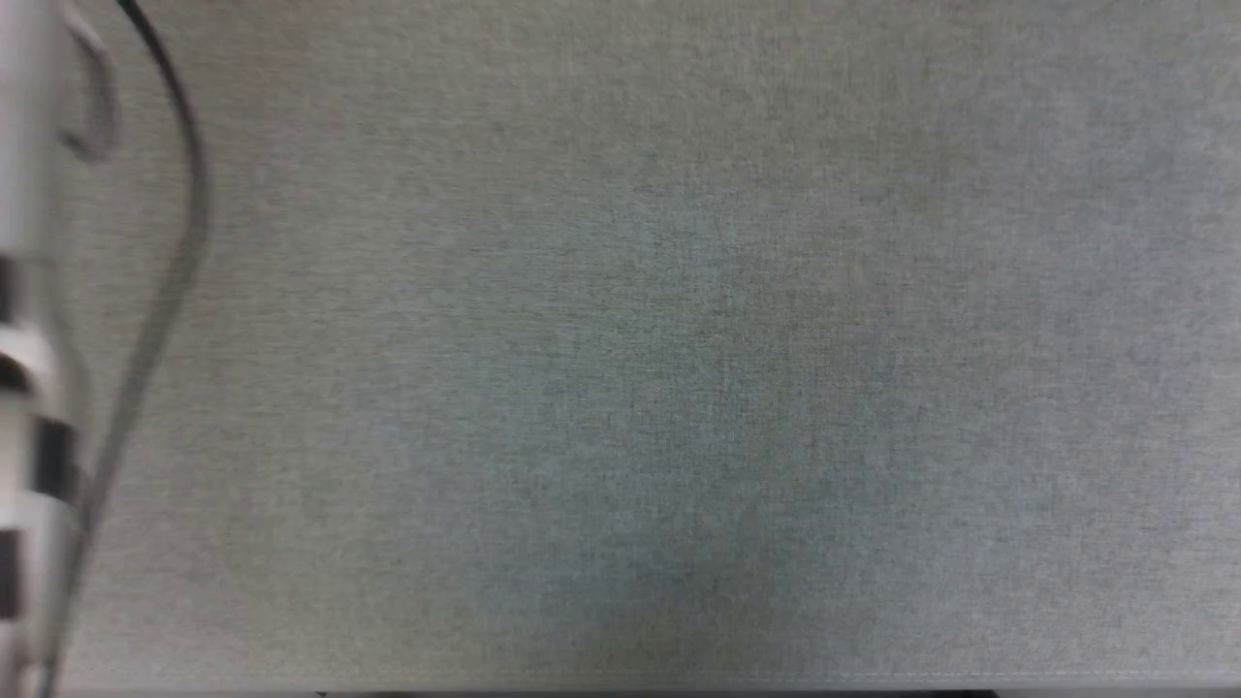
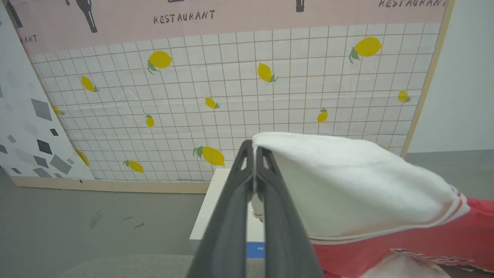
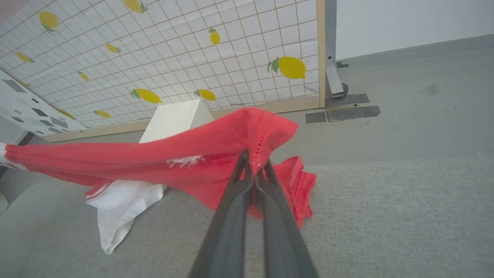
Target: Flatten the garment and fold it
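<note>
In the head view you look down on the grey cloth table (image 1: 679, 388); a pale forearm (image 1: 29, 388), blurred, runs along the left edge with a dark cable (image 1: 184, 194) curving beside it; you cannot tell from here how any fingers stand.

In the left wrist view your left gripper (image 2: 254, 154) reaches out nearly level toward the lemon-print panel (image 2: 270, 108); its two dark fingers are pressed together with no gap, pinching the edge of the white sleeve (image 2: 347, 181) of the garment (image 2: 444, 239); the sleeve bulges out to the right of the fingers, and the red body with a white print trails toward the lower right corner; a white box (image 2: 220, 208) stands on the floor (image 2: 96, 220) beyond the fingertips.

In the right wrist view your right gripper (image 3: 254, 170) tilts down over the table; its fingers are closed tight on a red edge of the garment, which peaks just above the tips; from there the red cloth stretches taut to the left edge, held up off the table; the other sleeve (image 3: 115, 212) droops beneath it, its end lying on the grey cloth.
</note>
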Controlling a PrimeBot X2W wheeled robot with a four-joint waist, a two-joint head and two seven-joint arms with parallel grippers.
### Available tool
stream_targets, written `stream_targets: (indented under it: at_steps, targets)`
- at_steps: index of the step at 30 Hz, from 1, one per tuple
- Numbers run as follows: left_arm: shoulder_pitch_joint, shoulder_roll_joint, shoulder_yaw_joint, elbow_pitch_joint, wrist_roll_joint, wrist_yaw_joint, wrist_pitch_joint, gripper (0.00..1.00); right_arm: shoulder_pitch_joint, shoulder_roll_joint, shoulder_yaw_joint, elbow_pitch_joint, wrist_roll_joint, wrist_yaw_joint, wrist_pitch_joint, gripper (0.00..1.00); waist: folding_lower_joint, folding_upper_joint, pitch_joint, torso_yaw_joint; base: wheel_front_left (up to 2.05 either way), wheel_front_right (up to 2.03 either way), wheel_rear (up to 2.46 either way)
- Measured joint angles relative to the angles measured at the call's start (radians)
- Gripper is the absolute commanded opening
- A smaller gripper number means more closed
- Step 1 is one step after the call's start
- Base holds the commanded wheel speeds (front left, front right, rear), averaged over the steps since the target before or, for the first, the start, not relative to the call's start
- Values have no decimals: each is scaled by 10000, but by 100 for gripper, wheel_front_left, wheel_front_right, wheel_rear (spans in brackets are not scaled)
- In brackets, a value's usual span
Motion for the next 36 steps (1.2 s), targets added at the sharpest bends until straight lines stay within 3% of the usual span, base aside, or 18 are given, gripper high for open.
stream_targets:
  at_steps: [7,15,23,36]
  targets:
    - [3122,-359,73,-280,-709,-324,-744,0,3277,-552,1066,-663,1605,0,-594,0,-2,0,-1130,243,0,0,0]
    - [8119,-543,211,-2011,-1486,-378,-974,0,7124,-568,1682,-1208,2867,0,-1202,0,-3,0,-2923,452,0,0,0]
    - [12682,-541,174,-4015,-2615,-6,-65,0,9762,-700,1461,-1325,3068,0,-1580,0,-4,0,-4703,562,0,0,0]
    - [17031,-92,165,-6771,-3891,1135,1969,0,13111,-621,930,-1956,2807,2,-871,0,-4,0,-6553,593,0,0,0]
